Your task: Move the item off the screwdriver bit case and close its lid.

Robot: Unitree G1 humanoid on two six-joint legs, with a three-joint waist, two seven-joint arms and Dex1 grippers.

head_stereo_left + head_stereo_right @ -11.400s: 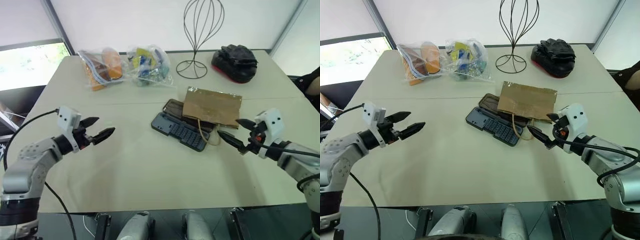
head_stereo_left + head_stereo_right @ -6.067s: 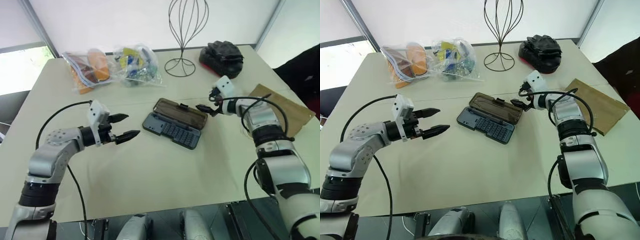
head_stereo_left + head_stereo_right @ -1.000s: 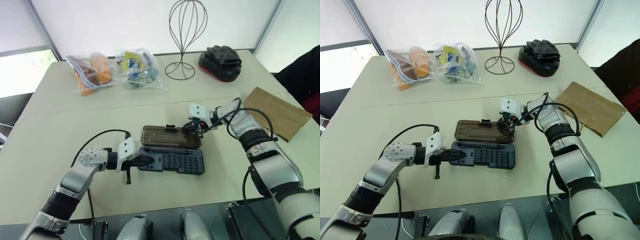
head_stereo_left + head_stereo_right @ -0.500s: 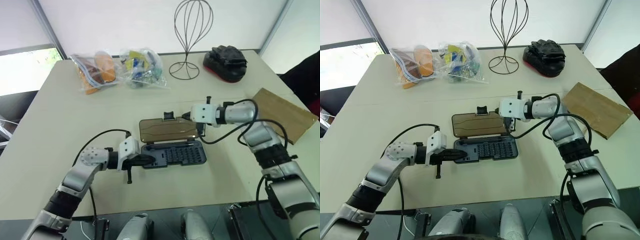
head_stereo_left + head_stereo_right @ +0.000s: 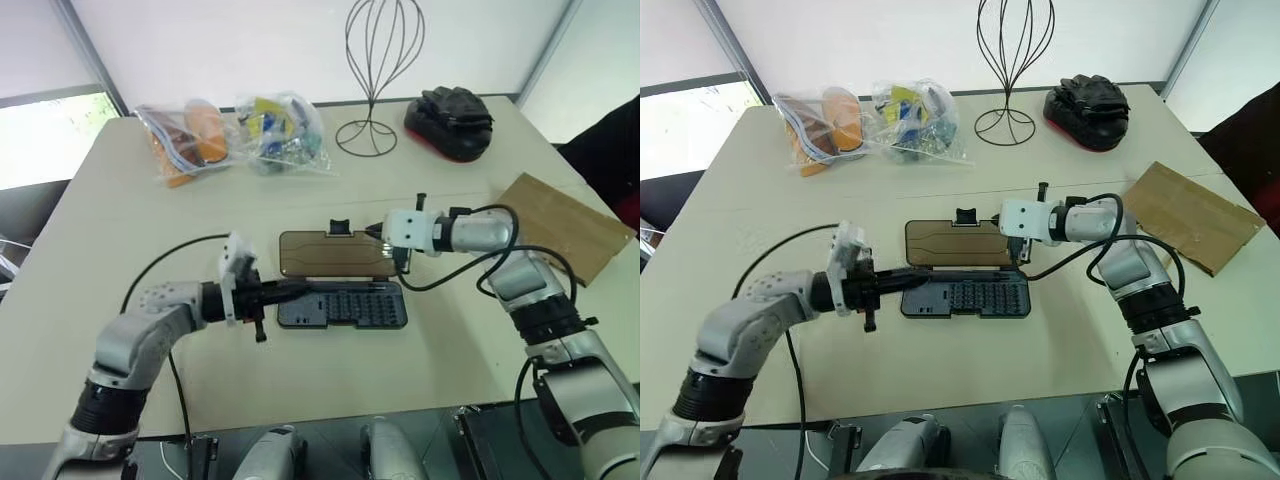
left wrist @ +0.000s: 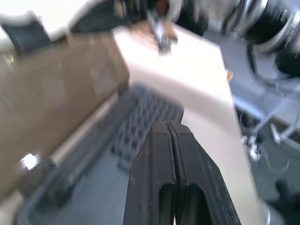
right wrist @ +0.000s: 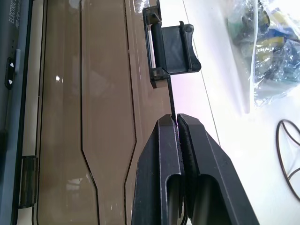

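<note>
You have the screwdriver bit case (image 5: pixel 343 305) at the table's (image 5: pixel 150 220) middle, its lid (image 5: pixel 335 254) raised behind it. The paper bag (image 5: pixel 565 222) lies well right of the case. Behind stand the wire stand (image 5: pixel 372 60), the plastic bags (image 5: pixel 235 135) to its left and the black-and-red bundle (image 5: pixel 457 122) to its right.

You see the dark grey-blue plastic bit case (image 5: pixel 965 298) mid-table, its smoky brown translucent lid (image 5: pixel 956 243) raised, the flat brown kraft paper bag (image 5: pixel 1190 216) at the table's right edge.
</note>
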